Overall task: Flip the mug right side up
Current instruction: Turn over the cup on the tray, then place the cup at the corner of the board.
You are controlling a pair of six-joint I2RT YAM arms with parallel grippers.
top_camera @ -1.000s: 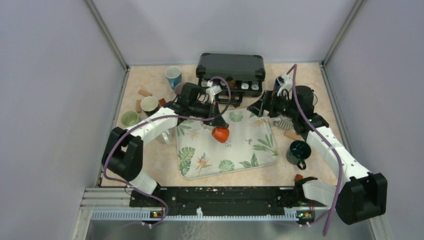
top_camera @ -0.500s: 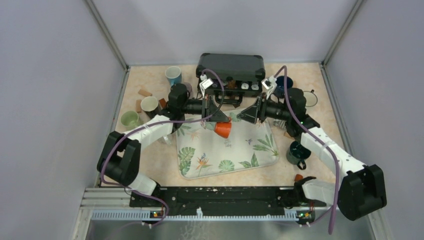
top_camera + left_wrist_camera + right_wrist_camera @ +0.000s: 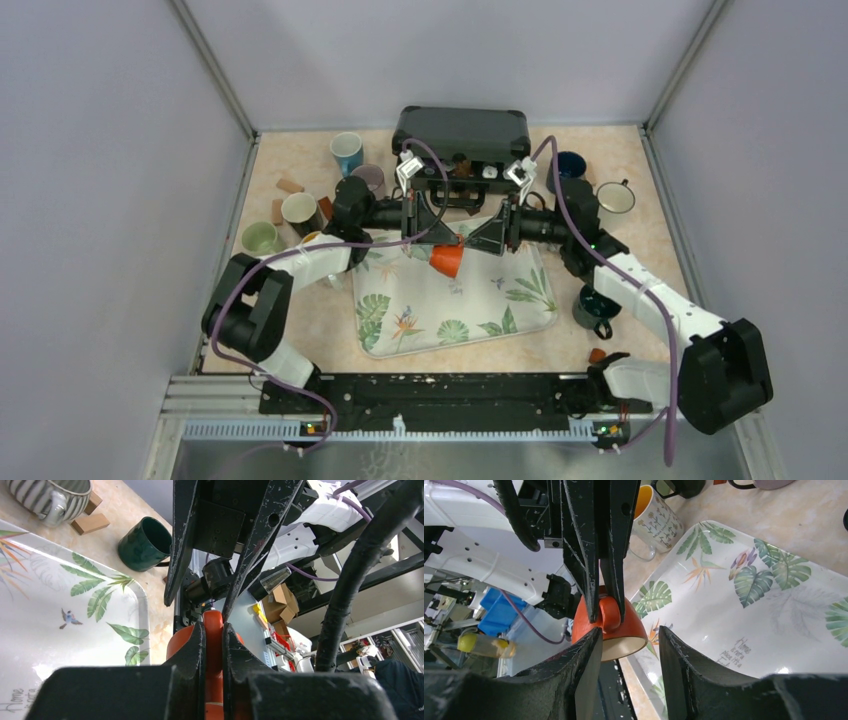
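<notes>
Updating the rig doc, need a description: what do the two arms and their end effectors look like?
Both the left arm and right arm have white link shells with black joints and bases. A purple cable loops along each. The left end effector and right end effector are black, with long tapered fingers, scuffed with pale scratches. White fittings sit at the wrists.

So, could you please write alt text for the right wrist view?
The left gripper pinches the handle of an orange mug, held above a leaf-print tray. The right gripper is open, its fingers flanking the mug's rim.
</notes>
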